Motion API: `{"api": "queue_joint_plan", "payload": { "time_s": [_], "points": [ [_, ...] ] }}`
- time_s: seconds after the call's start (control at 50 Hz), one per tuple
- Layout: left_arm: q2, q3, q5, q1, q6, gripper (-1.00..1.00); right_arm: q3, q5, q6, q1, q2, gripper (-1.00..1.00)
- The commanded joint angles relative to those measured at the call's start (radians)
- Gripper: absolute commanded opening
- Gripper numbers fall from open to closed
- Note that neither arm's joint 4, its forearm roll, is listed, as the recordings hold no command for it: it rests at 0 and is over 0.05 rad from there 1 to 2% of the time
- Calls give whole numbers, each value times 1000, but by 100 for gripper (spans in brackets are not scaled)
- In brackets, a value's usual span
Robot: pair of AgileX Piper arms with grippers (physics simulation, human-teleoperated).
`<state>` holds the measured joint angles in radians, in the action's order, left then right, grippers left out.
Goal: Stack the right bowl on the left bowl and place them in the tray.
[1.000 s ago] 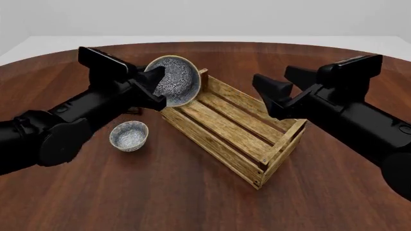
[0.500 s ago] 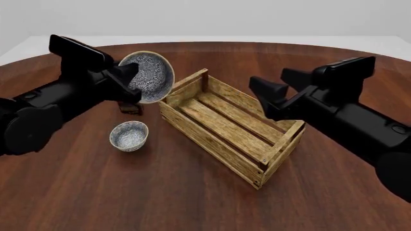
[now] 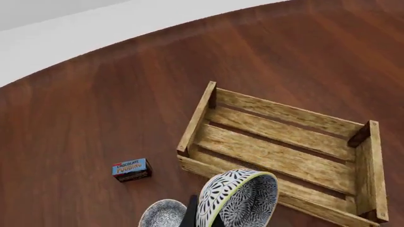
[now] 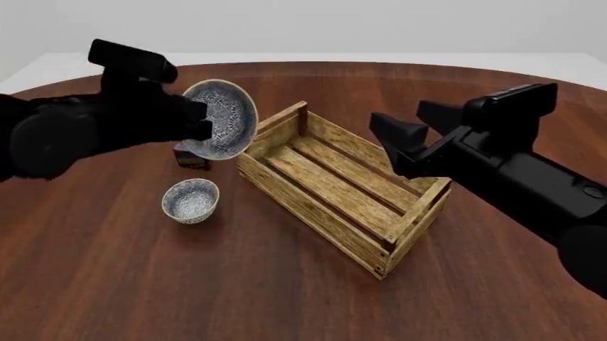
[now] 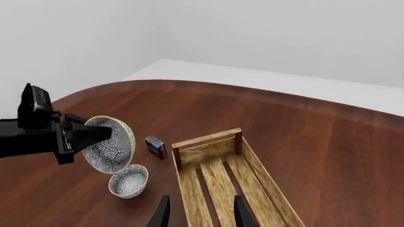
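My left gripper (image 4: 199,121) is shut on the rim of a large blue-patterned bowl (image 4: 223,118), holding it in the air tipped on its side, left of the tray (image 4: 337,186). That held bowl (image 3: 240,201) (image 5: 112,144) hangs above and slightly beyond a smaller patterned bowl (image 4: 190,200) (image 5: 128,180) standing upright on the table. The tray (image 3: 284,151) (image 5: 221,182), a slatted wooden crate, holds nothing. My right gripper (image 4: 394,145) (image 5: 200,215) hovers open above the tray's right side, nothing between its fingers.
A small dark box with a blue top (image 3: 131,170) (image 5: 154,145) lies on the brown round table (image 4: 237,284) just beyond the small bowl, partly hidden by the held bowl in the front view. The table's far edge curves behind the tray.
The left arm carried the big bowl leftward, from the tray's far-left corner to above the small bowl, and swung its wrist upward. The right arm stayed nearly still.
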<state>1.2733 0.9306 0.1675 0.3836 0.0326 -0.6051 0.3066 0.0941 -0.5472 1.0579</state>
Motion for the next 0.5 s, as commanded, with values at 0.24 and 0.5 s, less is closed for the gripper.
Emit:
{"api": "queue_joint_plan", "payload": {
  "time_s": [0.24,0.5],
  "points": [
    [62,121,231,-30,-291,-100,8,-4,3,1,-19,100],
    [89,90,217,-67,-422,-100,10,-4,3,-4,-16,100]
  ]
}}
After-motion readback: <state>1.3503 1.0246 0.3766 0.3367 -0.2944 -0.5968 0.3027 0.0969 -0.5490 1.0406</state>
